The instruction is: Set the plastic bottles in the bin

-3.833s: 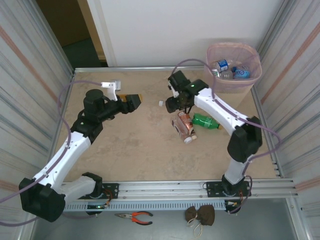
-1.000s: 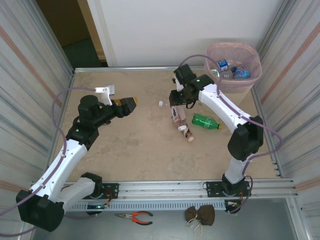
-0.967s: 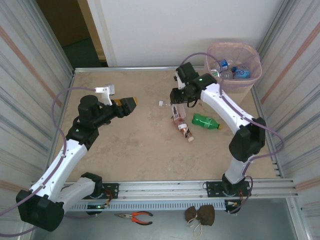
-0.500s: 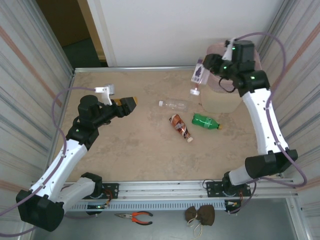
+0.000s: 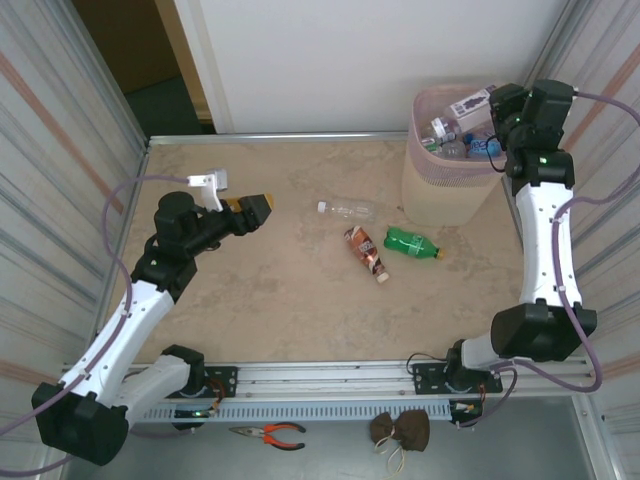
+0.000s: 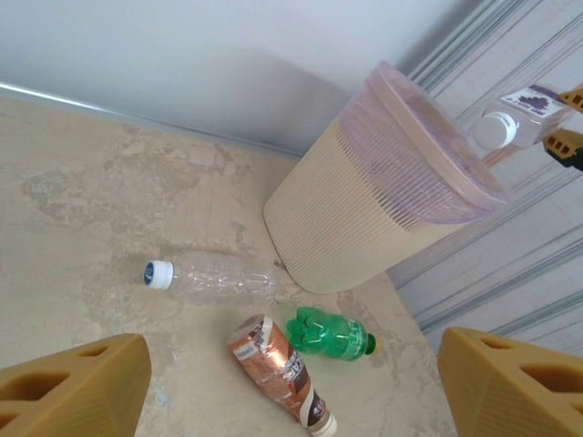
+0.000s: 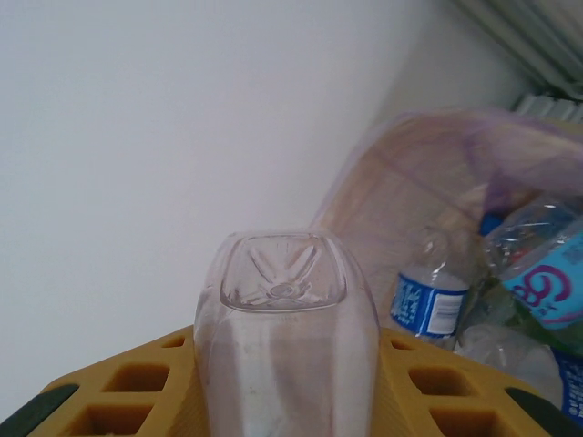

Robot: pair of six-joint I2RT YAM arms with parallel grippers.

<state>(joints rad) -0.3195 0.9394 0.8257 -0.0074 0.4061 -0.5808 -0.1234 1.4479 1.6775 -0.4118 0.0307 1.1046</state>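
End effector (image 5: 496,101) around bottle (image 5: 468,102) (over bin (image 5: 440,195))

We seem to be in a robotics lab's test cell: a stone-patterned counter (image 5: 290,300) walled by corrugated metal panels (image 5: 50,150) and a plain white wall (image 5: 350,60), a left arm (image 5: 125,320) and a right arm (image 5: 545,230) bolted to an aluminium rail (image 5: 330,376) at its near edge, purple cables (image 5: 150,179) trailing, and orange-handled pliers (image 5: 268,433) lying on the metal ledge (image 5: 520,440) below.

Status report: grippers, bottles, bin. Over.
Right gripper shut on held bottle over the bin. Left gripper open, empty. On the table: clear bottle, brown bottle, green bottle. Nothing blocking the drop.
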